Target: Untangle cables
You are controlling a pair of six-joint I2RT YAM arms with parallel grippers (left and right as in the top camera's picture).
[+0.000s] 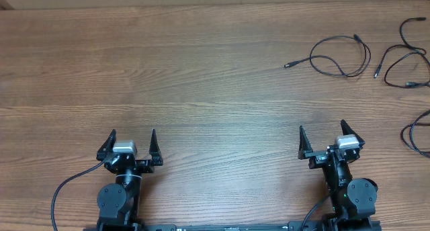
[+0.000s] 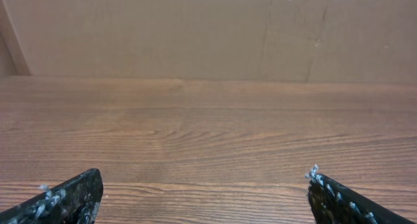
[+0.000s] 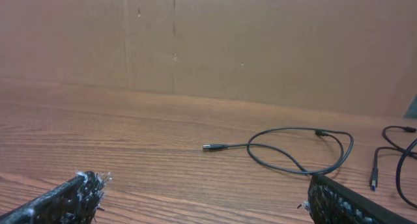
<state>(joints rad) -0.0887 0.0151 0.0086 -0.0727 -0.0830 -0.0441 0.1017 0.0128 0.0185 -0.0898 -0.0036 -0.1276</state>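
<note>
Thin black cables lie apart at the far right of the table. One looped cable [image 1: 341,56] has a plug end pointing left; it also shows in the right wrist view [image 3: 296,149]. A second cable [image 1: 403,60] curls at the right edge, and it shows at the right edge of the right wrist view [image 3: 391,155]. A third cable [image 1: 418,133] is cut off by the right edge. My left gripper [image 1: 132,142] is open and empty near the front left. My right gripper [image 1: 322,138] is open and empty near the front right, well short of the cables.
The wooden table [image 1: 188,76] fills the overhead view. A brown cardboard wall [image 3: 260,42] stands behind the table's far edge. Thick black arm wires [image 1: 67,187] trail beside both arm bases at the front edge.
</note>
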